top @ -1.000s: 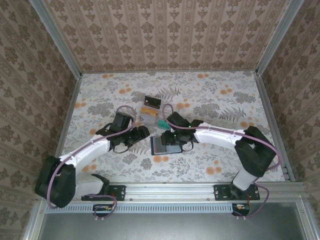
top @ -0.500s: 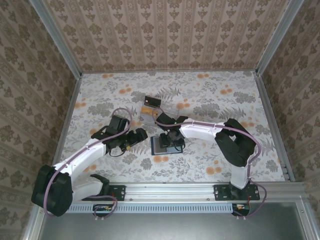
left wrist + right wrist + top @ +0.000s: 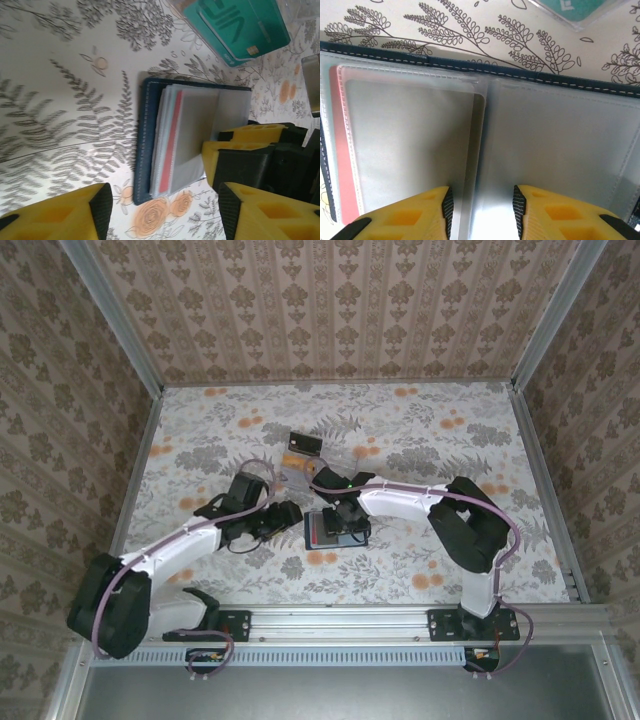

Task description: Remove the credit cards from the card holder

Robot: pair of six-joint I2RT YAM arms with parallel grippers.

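Observation:
The card holder (image 3: 318,532) lies open on the table's middle, navy edge (image 3: 145,140) outward, clear sleeves up. A red card (image 3: 175,127) and a grey card (image 3: 415,145) sit inside the sleeves. My right gripper (image 3: 482,210) stands open right over the sleeves, its fingertips either side of the grey card's edge. Just left of the holder, my left gripper (image 3: 160,215) hangs open over bare table with nothing between its fingers. A teal card (image 3: 235,25) lies in a clear plastic sleeve beyond the holder.
A black-and-orange card (image 3: 304,444) and a pale card (image 3: 296,468) lie farther back on the flowered table (image 3: 440,440). Patterned walls stand on three sides. The right gripper's yellow fingers (image 3: 240,150) crowd the holder's right half.
My right gripper moved down onto the open holder, covering the teal card from above, and its jaws narrowed. The left gripper drew back, then came close beside the holder.

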